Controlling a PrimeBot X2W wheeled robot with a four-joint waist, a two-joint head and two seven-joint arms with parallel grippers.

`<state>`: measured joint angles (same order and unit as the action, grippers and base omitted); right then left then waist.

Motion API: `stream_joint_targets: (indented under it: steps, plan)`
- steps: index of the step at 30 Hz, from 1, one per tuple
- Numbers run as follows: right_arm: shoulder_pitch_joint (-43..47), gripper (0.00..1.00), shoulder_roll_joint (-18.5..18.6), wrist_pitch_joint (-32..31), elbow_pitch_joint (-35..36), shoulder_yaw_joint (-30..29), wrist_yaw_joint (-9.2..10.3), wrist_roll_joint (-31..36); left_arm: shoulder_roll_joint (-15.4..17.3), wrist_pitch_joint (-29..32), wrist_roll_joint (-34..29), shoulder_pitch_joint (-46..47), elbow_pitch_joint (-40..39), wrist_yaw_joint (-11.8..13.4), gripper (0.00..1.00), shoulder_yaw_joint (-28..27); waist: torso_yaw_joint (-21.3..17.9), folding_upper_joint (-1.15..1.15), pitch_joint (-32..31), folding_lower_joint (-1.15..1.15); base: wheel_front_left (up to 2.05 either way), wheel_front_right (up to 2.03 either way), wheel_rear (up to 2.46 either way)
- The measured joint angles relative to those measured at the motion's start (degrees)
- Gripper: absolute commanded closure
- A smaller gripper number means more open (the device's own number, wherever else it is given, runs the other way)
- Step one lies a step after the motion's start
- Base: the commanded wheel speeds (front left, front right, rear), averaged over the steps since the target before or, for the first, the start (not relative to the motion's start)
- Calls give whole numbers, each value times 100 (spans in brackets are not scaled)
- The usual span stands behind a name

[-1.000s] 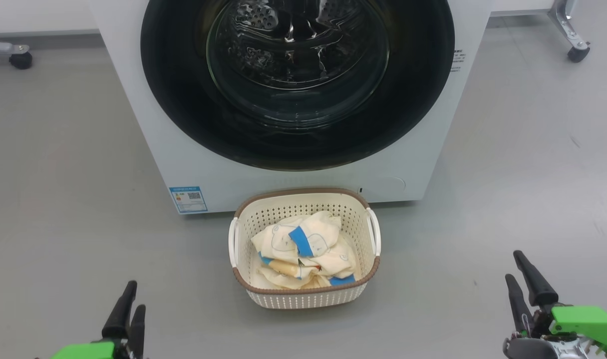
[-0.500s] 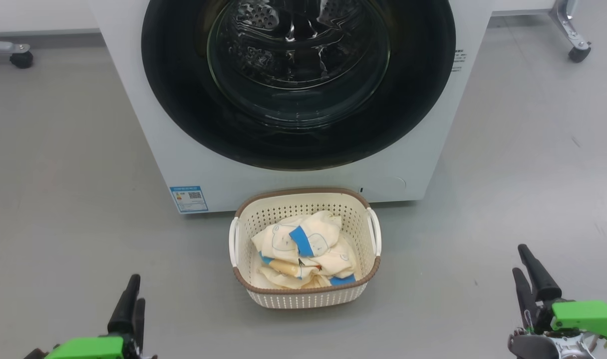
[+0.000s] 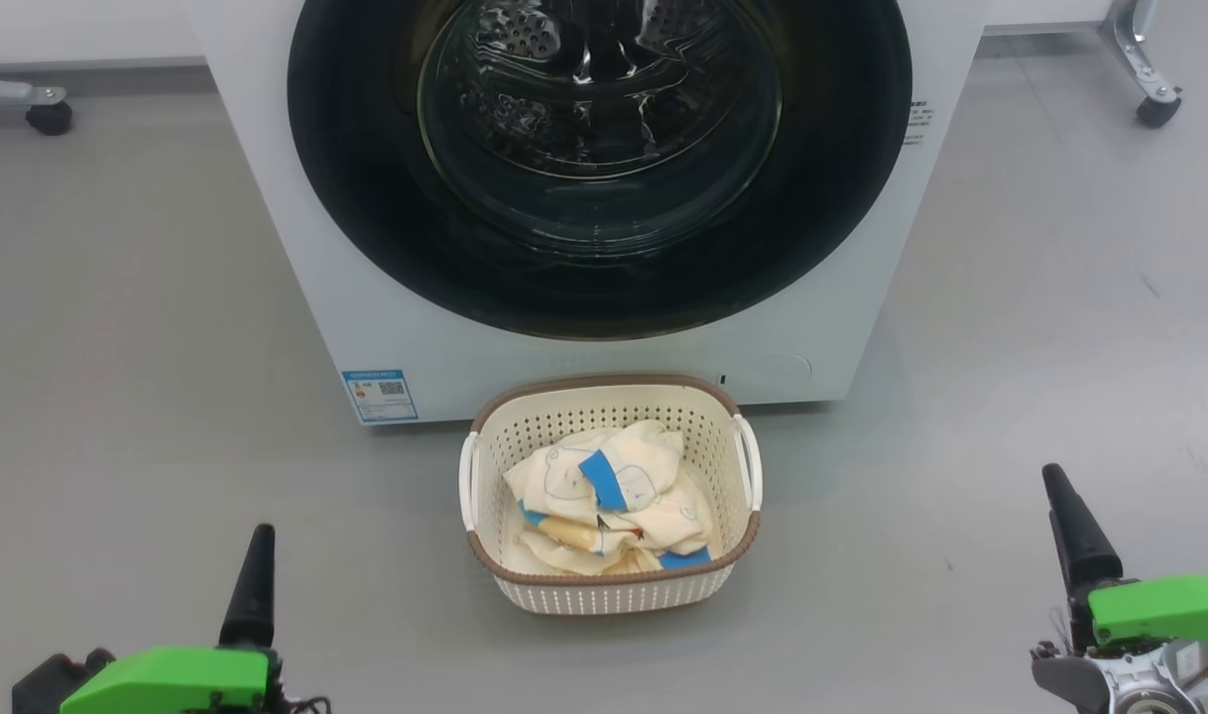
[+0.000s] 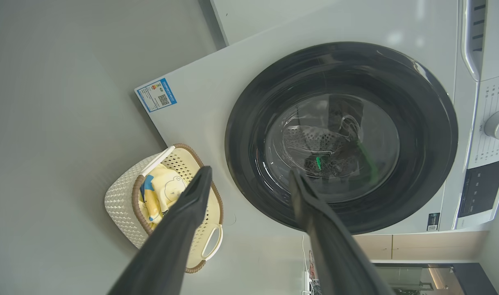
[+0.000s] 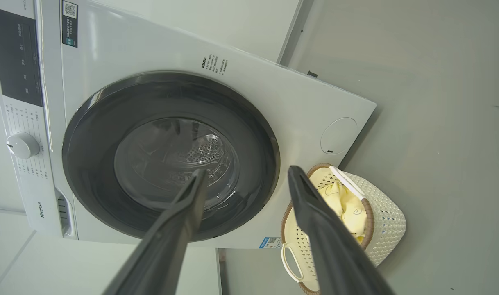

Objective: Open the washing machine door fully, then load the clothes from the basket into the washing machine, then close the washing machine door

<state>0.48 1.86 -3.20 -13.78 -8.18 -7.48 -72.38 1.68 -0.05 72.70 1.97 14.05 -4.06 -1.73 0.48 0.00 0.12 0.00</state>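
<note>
The top of the big white front-loading washing machine (image 3: pixel 465 347) is cut off in the head view. So is the top of its large round shiny black door (image 3: pixel 356 198). The steel drum behind the door's clear glass window (image 3: pixel 599 129) is hard to make out, because bright glints are spread over the glass. The bottom of the small cream plastic basket with holes in its sides and a brown rim (image 3: pixel 604 593) is hidden under the clothes. In the head view each gripper's two fingers are lined up, so they are hard to tell apart.

The door is shut flat against the machine's front. The basket is set on the grey floor (image 3: pixel 118 397) just in front of the machine, below the door. The bundle of pale cream-yellow clothes with bright blue patches and thin cartoon drawings (image 3: pixel 604 496) is piled inside the basket.

In the wrist views, the left gripper (image 4: pixel 250 172) and the right gripper (image 5: pixel 246 170) are spread wide, and nothing is held. They are kept low, well apart from the basket, one on each side.

One machine, one door, one basket, two white handles (image 3: pixel 468 481), one blue sticker (image 3: pixel 379 395) and two grippers with two fingers each can be counted. The number of clothes cannot be told.
</note>
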Motion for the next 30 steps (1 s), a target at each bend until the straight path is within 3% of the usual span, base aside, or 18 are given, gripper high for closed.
stream_joint_targets:
  steps: [16,30]
  plan:
    - [-1,0,146,240,114,121,0,1777,116,-255,-1847,-1,-132,214,0,318,19,0,-32,0,0,0,0]
    - [-1,0,156,269,153,249,0,2883,226,-457,-2934,-4,-82,372,0,604,32,0,-72,0,0,0,0]
